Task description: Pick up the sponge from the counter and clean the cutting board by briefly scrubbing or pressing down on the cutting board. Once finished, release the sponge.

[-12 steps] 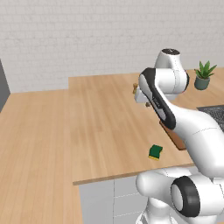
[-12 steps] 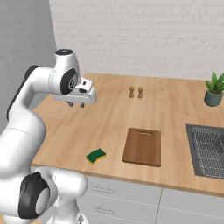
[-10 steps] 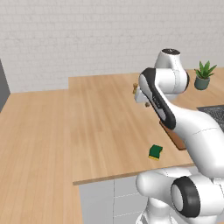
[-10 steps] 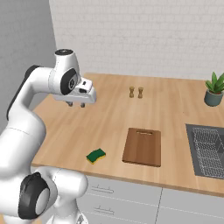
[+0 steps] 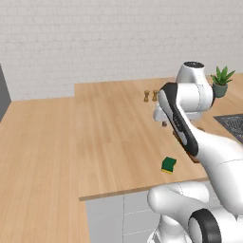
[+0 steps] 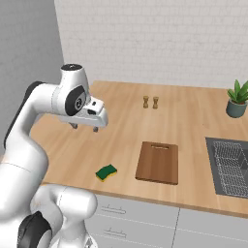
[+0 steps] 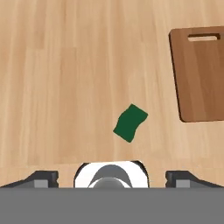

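Note:
The sponge [image 6: 106, 172] lies green side up near the front edge of the counter [image 6: 121, 126], also seen as the sponge [image 5: 168, 164] and the sponge [image 7: 130, 122]. The dark reddish-brown cutting board [image 6: 157, 162] lies flat to the sponge's right, a small gap away. In the left base view my arm hides most of the cutting board [image 5: 191, 153]. My gripper [image 6: 85, 127] hangs above the counter, behind and left of the sponge, pointing down. The gripper [image 7: 111, 177] is open, its fingertips [image 7: 41, 177] wide apart with nothing between them.
Two small shakers [image 6: 150, 101] stand at the middle back of the counter. A potted plant [image 6: 237, 99] sits at the back right. A sink with a wire rack [image 6: 230, 167] lies right of the board. The counter's front edge runs just below the sponge.
The hand has dropped slightly toward the counter; sponge and board lie where they were.

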Robot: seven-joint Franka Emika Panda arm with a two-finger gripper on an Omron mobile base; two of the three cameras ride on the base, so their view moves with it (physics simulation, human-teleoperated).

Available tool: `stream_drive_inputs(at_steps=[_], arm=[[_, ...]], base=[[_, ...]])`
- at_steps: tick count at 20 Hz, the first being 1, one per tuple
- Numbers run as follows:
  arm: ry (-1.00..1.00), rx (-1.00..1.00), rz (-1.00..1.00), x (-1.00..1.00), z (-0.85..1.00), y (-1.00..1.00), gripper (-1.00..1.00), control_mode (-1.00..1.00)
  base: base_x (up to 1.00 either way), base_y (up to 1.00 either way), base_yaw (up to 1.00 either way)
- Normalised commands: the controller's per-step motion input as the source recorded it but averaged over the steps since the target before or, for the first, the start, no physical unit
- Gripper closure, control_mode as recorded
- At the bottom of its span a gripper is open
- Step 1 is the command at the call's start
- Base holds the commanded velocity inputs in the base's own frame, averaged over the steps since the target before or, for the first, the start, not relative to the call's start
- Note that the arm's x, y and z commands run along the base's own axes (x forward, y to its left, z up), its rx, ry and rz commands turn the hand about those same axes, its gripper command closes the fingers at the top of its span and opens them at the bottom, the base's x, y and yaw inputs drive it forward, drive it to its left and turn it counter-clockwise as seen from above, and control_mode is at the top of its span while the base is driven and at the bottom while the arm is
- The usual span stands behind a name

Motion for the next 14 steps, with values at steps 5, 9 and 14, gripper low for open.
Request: stream_drive_inputs(at_steps=[5,9,14], arm=[[0.04,0.0,-0.23,-0.1,-0.67,-0.07,-1.0,-1.0],[0.06,0.01,-0.26,-0.01,-0.58,-0.02,-1.0,-1.0],[0.03,0.02,-0.23,0.0,-0.69,-0.06,-1.0,-1.0]], base=[[0.0,0.0,0.0],[0.0,0.0,0.0],[0.0,0.0,0.0]])
